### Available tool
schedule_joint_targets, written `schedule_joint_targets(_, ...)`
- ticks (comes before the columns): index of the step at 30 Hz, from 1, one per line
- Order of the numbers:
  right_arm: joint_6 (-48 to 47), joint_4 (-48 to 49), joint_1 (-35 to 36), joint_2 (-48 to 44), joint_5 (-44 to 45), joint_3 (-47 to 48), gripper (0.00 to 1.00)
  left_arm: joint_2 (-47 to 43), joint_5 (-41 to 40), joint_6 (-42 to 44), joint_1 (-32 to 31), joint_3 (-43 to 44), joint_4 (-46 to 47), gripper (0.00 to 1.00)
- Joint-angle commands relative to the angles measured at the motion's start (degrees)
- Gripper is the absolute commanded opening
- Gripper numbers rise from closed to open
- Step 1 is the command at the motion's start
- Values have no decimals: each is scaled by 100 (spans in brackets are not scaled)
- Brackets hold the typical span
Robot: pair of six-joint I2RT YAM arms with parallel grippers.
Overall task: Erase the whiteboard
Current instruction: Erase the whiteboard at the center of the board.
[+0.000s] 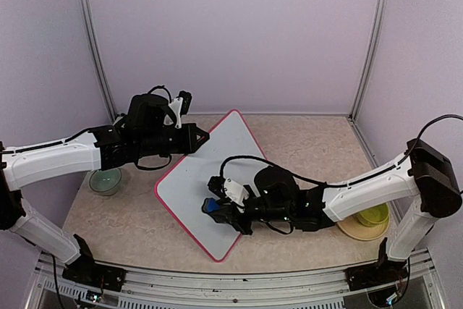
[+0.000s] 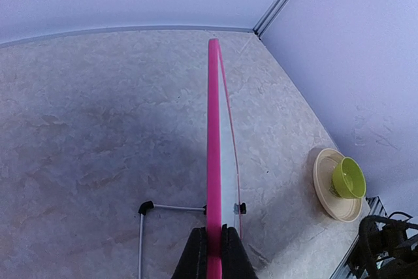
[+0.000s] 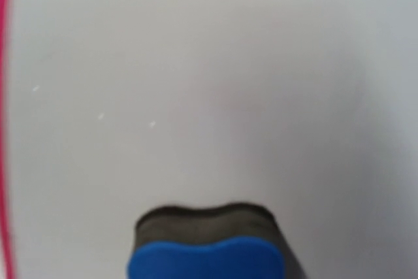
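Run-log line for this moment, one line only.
left gripper: shut on whiteboard rim | right gripper: shut on eraser, against whiteboard face | writing: none visible

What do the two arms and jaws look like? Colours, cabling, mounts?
Matching pair: left arm and right arm have glossy white link shells, black joint housings and black wrist units. A small white bracket sits at each wrist. Thin black cables loop loosely along both, clearest over the right forearm. Jaws are plain black, flat-sided in the left wrist view. No markings legible.
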Motion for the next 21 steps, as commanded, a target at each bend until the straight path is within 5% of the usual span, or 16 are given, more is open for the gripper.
schedule_joint_targets(1,-37,183,-556,100,765,-63,0,164,282,-188,-160,2,-510,0)
schedule_joint_targets(21,467,-273,-2074,381,511,-118,0,206,332,-145,-99,60,-534,0)
